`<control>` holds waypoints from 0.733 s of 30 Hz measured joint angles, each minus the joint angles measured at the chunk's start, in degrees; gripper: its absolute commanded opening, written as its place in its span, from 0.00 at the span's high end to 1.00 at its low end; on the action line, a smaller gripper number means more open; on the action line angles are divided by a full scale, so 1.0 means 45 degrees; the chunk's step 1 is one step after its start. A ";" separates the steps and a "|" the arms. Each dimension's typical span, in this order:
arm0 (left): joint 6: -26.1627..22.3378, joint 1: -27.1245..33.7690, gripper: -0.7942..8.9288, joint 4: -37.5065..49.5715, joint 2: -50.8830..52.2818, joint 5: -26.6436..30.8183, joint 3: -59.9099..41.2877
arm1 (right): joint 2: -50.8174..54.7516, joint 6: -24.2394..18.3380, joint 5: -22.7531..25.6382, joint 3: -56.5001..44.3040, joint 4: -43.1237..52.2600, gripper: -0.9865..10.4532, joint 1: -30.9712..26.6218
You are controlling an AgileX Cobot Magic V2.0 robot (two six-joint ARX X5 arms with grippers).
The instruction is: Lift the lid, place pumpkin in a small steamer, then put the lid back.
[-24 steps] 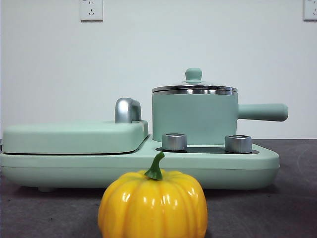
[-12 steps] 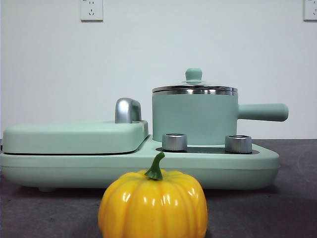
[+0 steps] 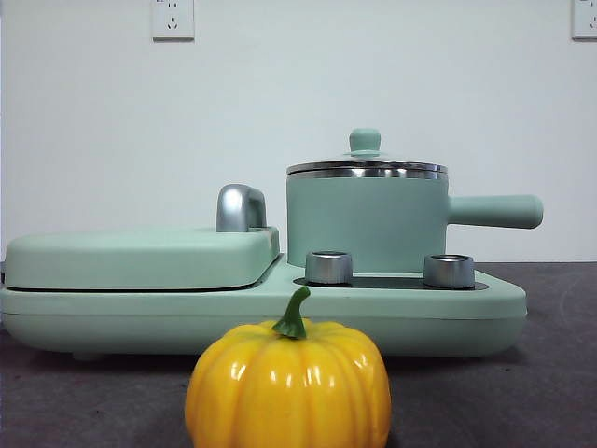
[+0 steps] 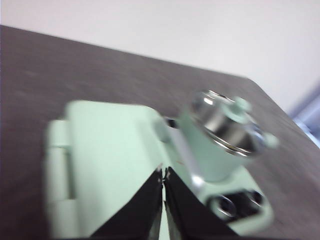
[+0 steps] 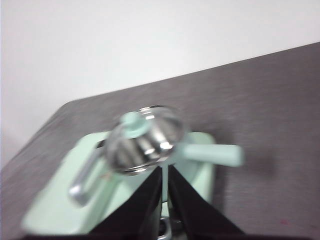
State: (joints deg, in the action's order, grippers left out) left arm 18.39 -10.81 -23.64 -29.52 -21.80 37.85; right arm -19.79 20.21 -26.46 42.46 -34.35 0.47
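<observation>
In front of me a long mint-green cooker base (image 3: 261, 322) sits flat on the dark grey tabletop (image 3: 550, 373). On its one half lies a wide flat mint-green cover (image 3: 140, 257), closed, with a curved chrome handle (image 3: 240, 207) rising at the cover's inner end. On the other half, along the near edge of a dark panel (image 3: 387, 282), stand two short steel knobs (image 3: 328, 267) (both upright, set apart from each other). Behind everything runs a plain white wall (image 3: 280, 103), and high on it I see two white sockets (image 3: 173, 19), one at the far corner, cut off by the edge.
</observation>
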 measured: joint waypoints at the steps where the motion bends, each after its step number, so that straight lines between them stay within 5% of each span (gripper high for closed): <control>1: -0.0102 -0.0097 0.91 -0.0223 -0.0287 -0.0325 0.0330 | -0.0277 -0.0146 -0.0447 0.0345 -0.0155 0.90 0.0000; 7: -0.0612 -0.0753 0.91 -0.1107 -0.1535 -0.2506 0.1821 | -0.1627 -0.0981 -0.2997 0.1889 -0.0797 0.90 0.0000; 14: -0.0753 -0.1229 0.81 -0.1224 -0.1530 -0.3113 0.2006 | -0.1744 -0.1200 -0.3419 0.1977 -0.0952 0.90 0.0000; 18: -0.0758 -0.1239 0.50 -0.1234 -0.1525 -0.3113 0.2006 | -0.1744 -0.1214 -0.3322 0.1977 -0.1025 0.70 0.0000; 22: -0.0806 -0.1239 0.40 -0.1224 -0.1671 -0.3113 0.2006 | -0.1744 -0.1209 -0.3070 0.1977 -0.1146 0.48 0.0000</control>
State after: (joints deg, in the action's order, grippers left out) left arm 14.76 -16.38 -29.15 -37.04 -35.81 46.87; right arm -27.64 14.76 -40.27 51.35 -39.51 0.47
